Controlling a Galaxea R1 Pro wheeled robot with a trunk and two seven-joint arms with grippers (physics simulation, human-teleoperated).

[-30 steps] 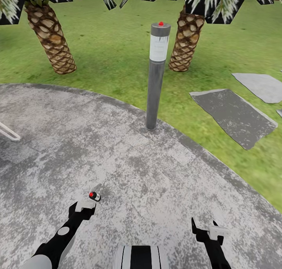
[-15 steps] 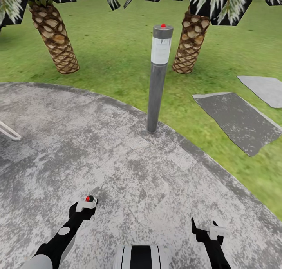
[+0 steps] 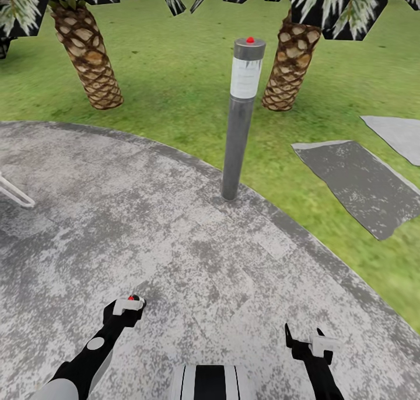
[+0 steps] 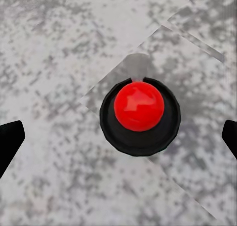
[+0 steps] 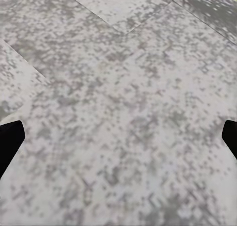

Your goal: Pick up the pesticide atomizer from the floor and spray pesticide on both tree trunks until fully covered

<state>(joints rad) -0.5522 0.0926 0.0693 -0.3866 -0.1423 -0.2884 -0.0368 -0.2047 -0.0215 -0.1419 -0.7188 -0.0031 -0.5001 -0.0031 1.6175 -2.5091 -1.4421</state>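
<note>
Directly under left gripper [image 4: 118, 137], atomizer's red-capped top [image 4: 139, 106], fingertips spread.

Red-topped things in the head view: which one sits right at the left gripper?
The small black atomizer on the paving, red button just past the left gripper. The other red cap tops the tall grey post near the grass.

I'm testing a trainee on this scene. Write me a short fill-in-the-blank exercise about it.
1. The knob on top of the small black can under the left gripper is ____.
2. The grey post stands at the edge of the paved ground, next to the ____.
3. Behind the post stand ____ scaly palm trunks.

Missing words: red; grass; two
</note>
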